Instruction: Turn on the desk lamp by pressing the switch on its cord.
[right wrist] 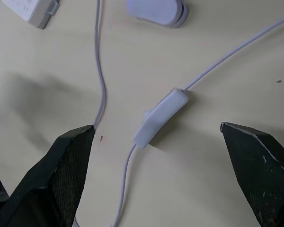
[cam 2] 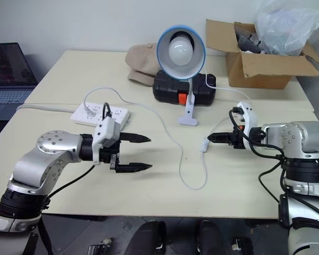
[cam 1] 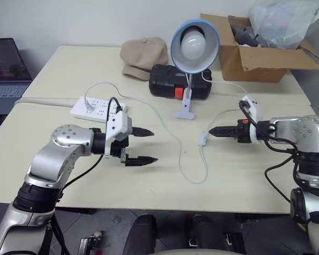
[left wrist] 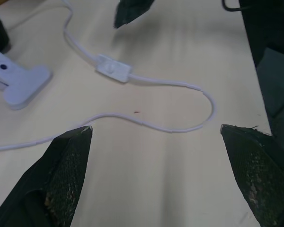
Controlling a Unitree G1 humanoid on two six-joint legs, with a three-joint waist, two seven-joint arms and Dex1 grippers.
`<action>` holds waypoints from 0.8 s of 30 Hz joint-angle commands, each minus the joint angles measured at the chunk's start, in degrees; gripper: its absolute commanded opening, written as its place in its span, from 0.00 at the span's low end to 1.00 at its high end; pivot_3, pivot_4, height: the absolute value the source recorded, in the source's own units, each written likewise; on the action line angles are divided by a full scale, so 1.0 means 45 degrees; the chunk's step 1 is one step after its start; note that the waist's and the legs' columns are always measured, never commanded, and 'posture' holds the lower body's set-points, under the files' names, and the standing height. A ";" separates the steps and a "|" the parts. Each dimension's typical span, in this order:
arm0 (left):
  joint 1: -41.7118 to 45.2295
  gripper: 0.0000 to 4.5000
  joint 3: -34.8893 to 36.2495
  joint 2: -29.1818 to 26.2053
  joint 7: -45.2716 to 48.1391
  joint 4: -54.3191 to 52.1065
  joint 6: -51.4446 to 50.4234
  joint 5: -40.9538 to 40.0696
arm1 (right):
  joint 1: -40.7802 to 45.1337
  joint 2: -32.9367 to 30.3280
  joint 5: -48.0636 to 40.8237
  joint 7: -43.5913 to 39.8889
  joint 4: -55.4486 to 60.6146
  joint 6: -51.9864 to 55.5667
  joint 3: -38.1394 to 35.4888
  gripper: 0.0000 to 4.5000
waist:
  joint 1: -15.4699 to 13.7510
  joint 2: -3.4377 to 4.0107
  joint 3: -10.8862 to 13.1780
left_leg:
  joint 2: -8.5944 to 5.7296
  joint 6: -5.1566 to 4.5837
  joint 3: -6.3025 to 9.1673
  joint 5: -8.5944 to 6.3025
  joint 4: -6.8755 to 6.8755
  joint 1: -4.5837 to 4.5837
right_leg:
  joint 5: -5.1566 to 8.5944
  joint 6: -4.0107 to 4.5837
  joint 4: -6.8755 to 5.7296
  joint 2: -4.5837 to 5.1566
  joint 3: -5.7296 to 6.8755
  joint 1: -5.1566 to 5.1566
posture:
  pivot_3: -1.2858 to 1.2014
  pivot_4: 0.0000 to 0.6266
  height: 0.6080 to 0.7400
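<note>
A pale tabletop (cam 1: 53, 175) carries a desk lamp (cam 1: 194, 45) with a round light-blue shade and a large white bulb, unlit, standing on its white clamp base near the middle. Its thin white cord (cam 1: 194, 178) runs from a white power strip (cam 1: 95, 108) at the left, loops toward the near edge, and climbs back up to the lamp. The switch (cam 1: 202, 139), a small white oblong, lies on its side on the tabletop partway along that cord, just in front and to the right of the clamp base. The right tool (cam 1: 213, 131) points leftward with its black tips near the switch but not touching it; in the right wrist view its fingers (right wrist: 61, 175) stand wide apart with the switch between them. The left tool (cam 1: 143, 145) hovers over the tabletop left of the cord loop, fingers spread wide, holding nothing. Behind the lamp sit a black case (cam 1: 165, 79), a tan cap (cam 1: 143, 56) and a cardboard box (cam 1: 260, 61).
</note>
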State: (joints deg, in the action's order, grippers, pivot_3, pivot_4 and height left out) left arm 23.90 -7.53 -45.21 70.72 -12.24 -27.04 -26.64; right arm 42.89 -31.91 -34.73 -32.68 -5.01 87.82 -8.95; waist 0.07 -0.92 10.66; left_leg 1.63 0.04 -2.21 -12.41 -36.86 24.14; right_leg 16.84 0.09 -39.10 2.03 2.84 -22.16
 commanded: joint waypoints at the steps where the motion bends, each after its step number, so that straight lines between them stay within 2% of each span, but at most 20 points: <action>1: -0.0042 1.00 -0.0070 0.0225 0.0019 -0.0571 0.0170 -0.0071 | 0.0887 0.0788 0.0274 0.0649 -0.0961 0.0140 -0.0372 0.99 | 0.0001 0.0000 0.0000 | 0.0001 -0.0001 0.0002 0.0000 -0.0004 0.0022 | -0.0002 0.0003 -0.0004 0.0000 0.0001 -0.0019 | 0.52 0.24 1.00; 4: -0.0112 1.00 -0.0101 0.0369 -0.0083 -0.0647 0.0160 -0.0058 | 0.1355 0.1345 0.0632 0.1175 -0.1919 -0.0038 -0.0569 0.99 | 0.0011 0.0000 0.0000 | 0.0003 -0.0002 0.0002 0.0001 -0.0007 0.0024 | -0.0010 0.0008 -0.0012 -0.0004 0.0001 -0.0026 | 0.52 0.24 1.00; 14: -0.0547 1.00 -0.0075 0.0759 -0.0543 -0.0741 0.0248 0.0015 | 0.2171 0.1827 0.1267 0.1583 -0.4040 -0.0748 -0.0506 0.99 | 0.0014 0.0001 -0.0001 | 0.0005 -0.0005 0.0001 0.0000 -0.0009 0.0024 | -0.0024 0.0000 -0.0007 -0.0011 -0.0004 -0.0025 | 0.52 0.24 1.00; 24: -0.0736 1.00 -0.0143 0.0898 -0.0518 -0.0486 0.0673 0.0242 | 0.2537 0.2268 0.1302 0.1548 -0.4346 -0.0503 -0.0506 0.99 | 0.0073 0.0001 -0.0003 | 0.0014 -0.0005 -0.0002 -0.0001 -0.0007 0.0019 | -0.0028 0.0005 -0.0007 -0.0021 -0.0012 -0.0026 | 0.52 0.24 1.00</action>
State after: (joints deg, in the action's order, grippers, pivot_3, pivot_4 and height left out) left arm 20.61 -8.62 -41.28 68.20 -13.72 -25.35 -25.60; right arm 53.23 -22.33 -28.27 -25.70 -24.79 85.24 -10.63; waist 0.40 -0.92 10.65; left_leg 1.70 0.02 -2.22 -12.41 -36.89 24.22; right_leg 16.72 0.11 -39.13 1.92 2.78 -22.28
